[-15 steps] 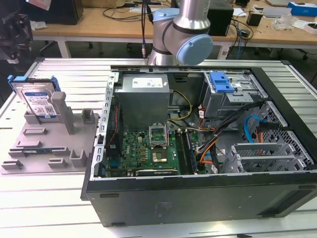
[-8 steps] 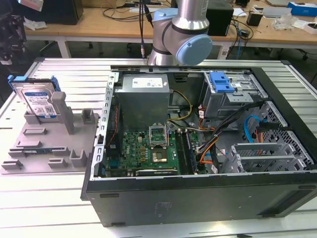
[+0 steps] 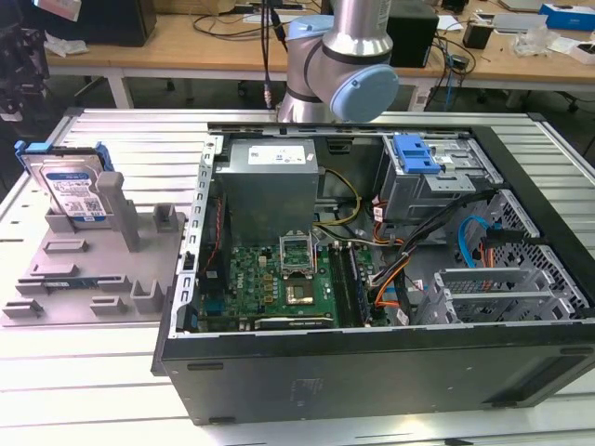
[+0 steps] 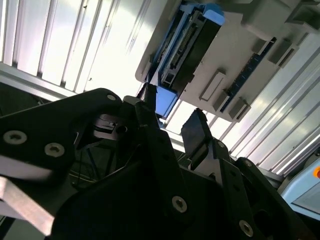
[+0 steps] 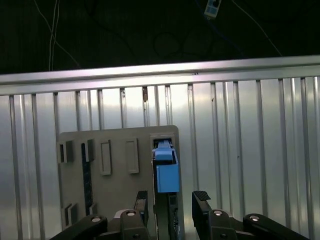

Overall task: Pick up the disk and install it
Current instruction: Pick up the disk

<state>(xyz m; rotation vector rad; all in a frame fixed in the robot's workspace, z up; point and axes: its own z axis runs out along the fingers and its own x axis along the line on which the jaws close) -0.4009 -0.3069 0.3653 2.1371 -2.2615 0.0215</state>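
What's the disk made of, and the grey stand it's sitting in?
The disk looks like silver metal, going by its pale, slightly shiny face. Its blue frame looks like plastic: smooth and brightly coloured. The grey stand seems to be matte plastic, evenly dull.

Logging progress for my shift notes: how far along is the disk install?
Nothing is done yet: the disk stands upright in its grey holder, outside the case. In hand: the open gripper sits with a finger on either side of the disk's blue edge in the first wrist view, with gaps on both sides. Left: grip, lift, install.
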